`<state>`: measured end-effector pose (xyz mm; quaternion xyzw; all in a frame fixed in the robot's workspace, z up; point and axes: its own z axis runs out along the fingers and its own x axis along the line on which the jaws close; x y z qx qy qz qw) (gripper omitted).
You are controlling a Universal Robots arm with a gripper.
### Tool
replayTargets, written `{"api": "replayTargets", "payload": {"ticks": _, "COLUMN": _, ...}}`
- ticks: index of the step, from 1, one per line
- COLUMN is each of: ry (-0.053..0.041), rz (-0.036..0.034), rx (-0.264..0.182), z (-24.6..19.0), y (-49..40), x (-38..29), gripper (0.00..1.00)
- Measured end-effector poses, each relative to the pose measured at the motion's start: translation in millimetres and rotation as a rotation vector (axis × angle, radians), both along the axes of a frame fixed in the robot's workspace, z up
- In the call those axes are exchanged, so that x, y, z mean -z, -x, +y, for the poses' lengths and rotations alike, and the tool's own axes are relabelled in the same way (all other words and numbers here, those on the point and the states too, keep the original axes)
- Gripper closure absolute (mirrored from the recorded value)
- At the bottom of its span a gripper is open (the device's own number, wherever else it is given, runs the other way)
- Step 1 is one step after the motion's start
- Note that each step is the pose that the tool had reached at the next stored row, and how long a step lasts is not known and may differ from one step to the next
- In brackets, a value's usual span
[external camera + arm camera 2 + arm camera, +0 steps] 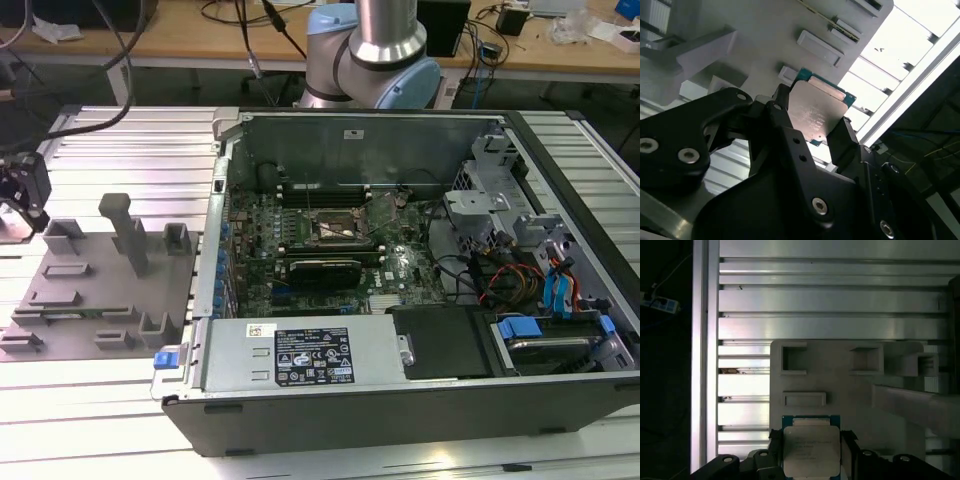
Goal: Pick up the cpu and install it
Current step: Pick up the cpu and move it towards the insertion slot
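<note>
**CPU clamped in the gripper over the grey fixture**

The cpu (811, 450), silver top facing the cameras (a green board rim shows around it), sits between the gripper (811, 442)'s two black fingers (842, 137). In both wrist views they press on its opposite edges. Behind it are the grey fixture plate (840, 385) and the ribbed aluminium table (830, 300). The exterior view adds the wider layout. There the gripper (22, 190) is at the far left of the frame, well apart from the open computer case (400, 390) and its socket (335, 232) at centre.

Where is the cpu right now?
In both wrist views the small square silver-topped cpu is held in the black gripper, above the grey plastic fixture plate, which lies at the exterior view's left beside the open computer case.
</note>
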<state>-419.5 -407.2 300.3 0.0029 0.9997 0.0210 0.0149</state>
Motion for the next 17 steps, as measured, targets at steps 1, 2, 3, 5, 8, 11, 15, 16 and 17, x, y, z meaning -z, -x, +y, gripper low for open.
{"api": "replayTargets", "payload": {"ticks": 1, "ry": 0.0, "rz": -0.0001, "rx": 0.0, "z": 0.1, "y": 0.0, "x": -3.0, "gripper": 0.45}}
{"api": "replayTargets", "payload": {"ticks": 2, "ry": 0.0, "rz": -0.0002, "rx": 0.0, "z": 0.2, "y": 0.0, "x": -5.5, "gripper": 0.45}}
{"api": "replayTargets", "payload": {"ticks": 3, "ry": 0.0, "rz": -0.0004, "rx": 0.0, "z": 0.3, "y": 0.0, "x": -10.1, "gripper": 0.45}}
{"api": "replayTargets", "payload": {"ticks": 5, "ry": 0.0, "rz": -0.0005, "rx": 0.0, "z": 0.6, "y": 0.0, "x": -16.8, "gripper": 0.45}}
{"api": "replayTargets", "payload": {"ticks": 8, "ry": 0.0, "rz": -0.0008, "rx": 0.0, "z": 0.9, "y": 0.0, "x": -25.1, "gripper": 0.45}}
{"api": "replayTargets", "payload": {"ticks": 11, "ry": 0.0, "rz": -0.0011, "rx": 0.0, "z": 1.5, "y": 0.1, "x": -34.5, "gripper": 0.45}}
{"api": "replayTargets", "payload": {"ticks": 15, "ry": -0.0001, "rz": -0.0015, "rx": 0.0, "z": 1.9, "y": 0.2, "x": -49.9, "gripper": 0.45}}
{"api": "replayTargets", "payload": {"ticks": 16, "ry": 0.0001, "rz": -0.0016, "rx": 0.0, "z": 2.1, "y": 0.2, "x": -54.8, "gripper": 0.45}}
{"api": "replayTargets", "payload": {"ticks": 17, "ry": 0.0, "rz": -0.0018, "rx": 0.0, "z": 2.2, "y": 0.2, "x": -59.6, "gripper": 0.45}}
